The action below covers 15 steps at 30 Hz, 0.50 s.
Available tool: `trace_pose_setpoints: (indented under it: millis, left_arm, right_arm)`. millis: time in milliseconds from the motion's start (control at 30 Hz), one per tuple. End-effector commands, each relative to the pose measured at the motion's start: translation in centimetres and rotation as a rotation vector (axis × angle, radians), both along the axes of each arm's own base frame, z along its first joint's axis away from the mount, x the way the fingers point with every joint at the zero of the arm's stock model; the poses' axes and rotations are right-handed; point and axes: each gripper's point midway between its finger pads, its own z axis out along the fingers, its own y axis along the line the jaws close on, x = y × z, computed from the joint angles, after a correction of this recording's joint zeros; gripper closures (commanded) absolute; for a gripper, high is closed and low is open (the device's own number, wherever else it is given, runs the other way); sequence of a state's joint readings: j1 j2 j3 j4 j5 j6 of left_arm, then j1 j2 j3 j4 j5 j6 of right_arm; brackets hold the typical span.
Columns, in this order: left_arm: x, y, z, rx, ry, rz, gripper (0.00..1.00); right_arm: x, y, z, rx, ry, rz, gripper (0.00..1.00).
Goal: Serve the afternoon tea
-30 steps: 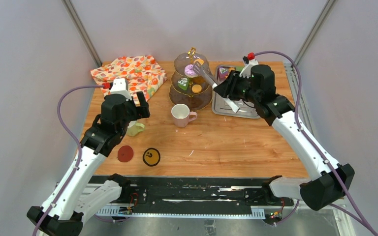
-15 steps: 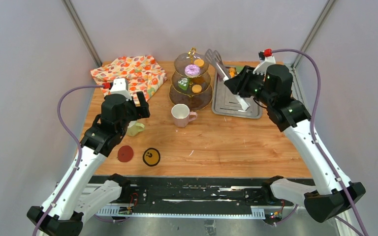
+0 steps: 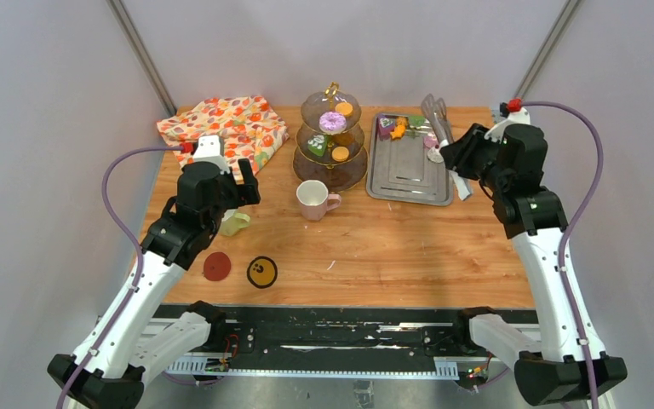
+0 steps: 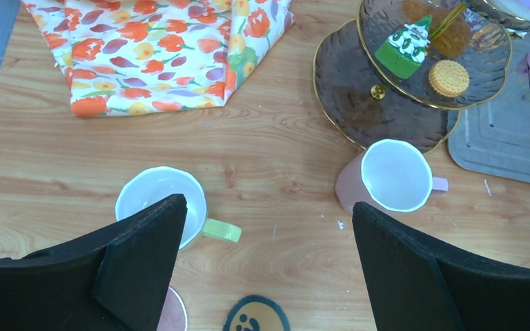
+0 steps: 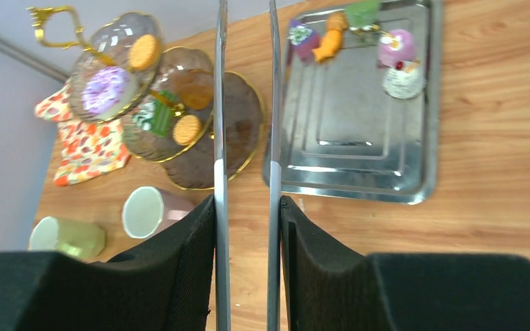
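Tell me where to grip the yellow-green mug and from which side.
Grip the yellow-green mug by its rim wall opposite the handle, coming straight down from above. It stands upright with its mouth open and empty, and the handle juts out on the pink mug's side. The open left gripper hovers well above it.

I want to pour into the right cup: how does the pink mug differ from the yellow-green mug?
Colour: the pink mug is pink outside, the yellow-green mug yellow-green.
Place: the pink mug stands right by the bottom tier of the stand; the yellow-green mug stands farther left, beneath the open left tool.
View: from the left wrist the pink mug shows whole, while that tool partly hides the yellow-green mug.
Both are upright, empty and white inside.
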<state>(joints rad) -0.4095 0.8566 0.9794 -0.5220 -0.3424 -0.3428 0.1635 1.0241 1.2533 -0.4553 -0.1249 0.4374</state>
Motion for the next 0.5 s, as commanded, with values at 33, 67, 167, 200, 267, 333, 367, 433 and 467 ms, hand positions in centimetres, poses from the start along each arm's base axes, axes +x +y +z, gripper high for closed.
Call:
trace_pose_setpoints:
  millis: [33,67,167,200,267,333,367,433,467]
  left_arm:
    - [0.2,-0.2,1.3,-0.001,-0.034,-0.012,0.05]
    - [0.2,-0.2,1.2,-0.006,-0.033,-0.009,0.05]
    - [0.3,-0.4,0.9,-0.017,-0.026,-0.008,0.05]
    - [0.3,-0.4,0.9,-0.019,-0.025,-0.009,0.05]
    - [0.4,-0.5,0.9,-0.022,-0.026,-0.012,0.05]
    - [0.6,-0.7,0.9,-0.025,-0.026,-0.015,0.05]
    - [0.7,-0.8,0.9,-0.028,-0.026,-0.016,0.05]
    - [0.8,-1.0,0.9,-0.034,-0.023,-0.02,0.05]
    - [0.9,-1.1,0.8,-0.035,-0.021,-0.021,0.05]
  right_arm:
    - [-0.1,-2.6,-2.7,-0.012,0.066,-0.034,0.65]
    - [0.0,-2.7,-3.5,-0.019,0.087,-0.036,0.65]
    - [0.5,-3.2,-6.1,-0.048,0.156,-0.045,0.65]
    - [0.7,-3.4,-6.8,-0.059,0.176,-0.05,0.66]
    - [1.4,-4.2,-8.3,-0.095,0.215,-0.084,0.66]
    - [2.2,-5.3,-9.5,-0.137,0.251,-0.129,0.66]
    - [2.8,-5.6,-10.0,-0.16,0.266,-0.141,0.66]
    - [3.9,-6.2,-10.9,-0.198,0.3,-0.15,0.66]
    - [4.3,-6.4,-11.4,-0.217,0.319,-0.156,0.66]
